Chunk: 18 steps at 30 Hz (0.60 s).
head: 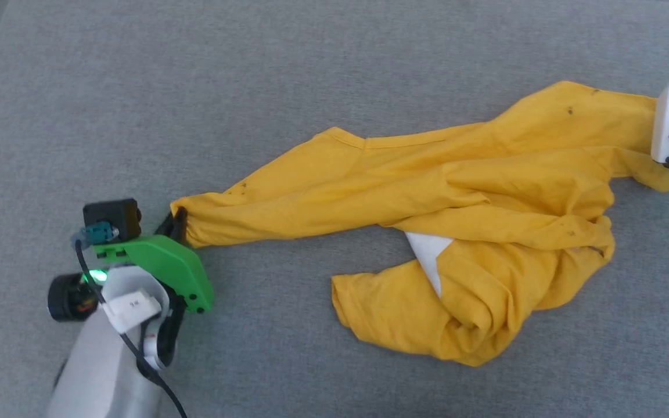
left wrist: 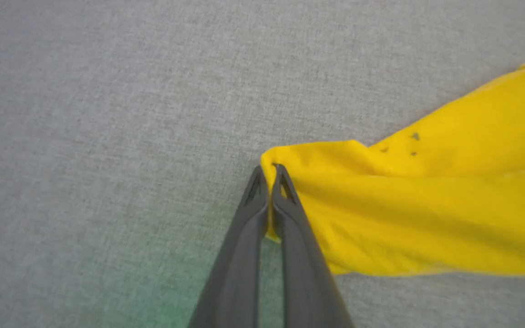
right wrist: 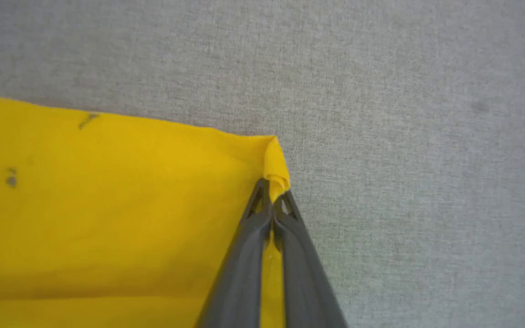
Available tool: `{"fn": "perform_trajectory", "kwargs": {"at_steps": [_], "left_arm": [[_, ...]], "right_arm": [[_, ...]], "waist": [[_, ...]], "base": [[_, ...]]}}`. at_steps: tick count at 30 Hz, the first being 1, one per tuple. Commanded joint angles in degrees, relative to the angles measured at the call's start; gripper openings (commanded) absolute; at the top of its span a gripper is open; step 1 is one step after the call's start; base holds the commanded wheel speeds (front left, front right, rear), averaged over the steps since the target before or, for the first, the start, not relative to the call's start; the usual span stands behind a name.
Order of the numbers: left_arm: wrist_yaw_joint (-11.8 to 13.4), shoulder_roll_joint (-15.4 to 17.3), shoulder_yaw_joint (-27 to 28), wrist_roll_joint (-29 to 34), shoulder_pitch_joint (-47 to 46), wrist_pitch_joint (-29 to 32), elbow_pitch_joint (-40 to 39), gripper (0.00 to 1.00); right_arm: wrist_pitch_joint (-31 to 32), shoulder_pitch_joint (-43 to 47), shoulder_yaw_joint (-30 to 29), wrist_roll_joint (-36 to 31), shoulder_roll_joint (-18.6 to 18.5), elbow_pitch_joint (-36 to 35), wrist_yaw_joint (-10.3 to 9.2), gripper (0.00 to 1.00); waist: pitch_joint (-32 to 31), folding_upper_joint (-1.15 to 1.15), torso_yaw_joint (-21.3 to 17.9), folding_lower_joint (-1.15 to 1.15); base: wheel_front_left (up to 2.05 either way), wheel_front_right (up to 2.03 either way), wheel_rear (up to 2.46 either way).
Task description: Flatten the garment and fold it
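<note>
1. Our left gripper [left wrist: 268,169], at nine o'clock in the head view, is clamped on a thin corner fold of the bright yellow cotton T-shirt [head: 485,191]. Our right gripper [right wrist: 271,193], at two o'clock, is likewise pinched shut on the opposite corner.
2. We see the shirt lying on the grey woven cloth surface [head: 137,87], drawn into a rope between the two grips. A crumpled mass sags toward five o'clock, with a white patch [head: 427,251] peeking out of it.
3. We judge both bites shallow: only a little cloth sits between each pair of tips, so a sharp outward pull could slip a corner free.
4. We worry that the bunched lower part drags on the rough surface if we pull flat, so creases lock in instead of opening.
5. We may also hold mismatched corners; if so, lifting twists the shirt rather than spreading it.
6. We think a lift with too little height leaves the crumpled mass tucked under itself.
</note>
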Motion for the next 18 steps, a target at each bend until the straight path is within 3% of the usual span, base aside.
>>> {"fn": "perform_trajectory", "kwargs": {"at_steps": [1,8,10,14,18], "left_arm": [[-1.1,1.2,-0.6,0.0,-1.9,0.5,-0.2,0.0],[-4.6,8.2,-0.9,3.3,-12.4,2.1,-3.0,0.0],[-5.7,12.4,-0.8,6.2,-19.9,2.9,-2.4,0.0],[-5.7,15.8,-0.5,9.7,-30.6,2.7,-1.7,0.0],[-5.1,17.1,1.2,10.8,-41.2,-0.8,-0.3,0.0]], "right_arm": [[-0.7,1.5,1.4,1.2,-0.6,-1.3,-0.08,0.0],[-7.0,-3.4,7.4,3.9,-5.1,-9.5,-0.08,0.0],[-9.7,-7.4,10.0,4.3,-6.6,-12.1,-0.08,0.0],[-13.8,-14.8,11.4,3.7,-7.6,-14.0,-0.08,0.0],[-19.1,-22.2,12.6,2.2,-7.1,-15.3,-0.08,0.0]], "waist": [[-0.3,0.0,-1.2,0.0],[0.4,0.0,-4.0,0.0],[1.7,0.0,-5.4,0.0],[4.4,0.0,-7.5,0.0],[7.2,0.0,-9.5,0.0]], "base": [[0.0,0.0,0.0],[0.0,0.0,0.0],[0.0,0.0,0.0],[0.0,0.0,0.0],[0.0,0.0,0.0]]}}
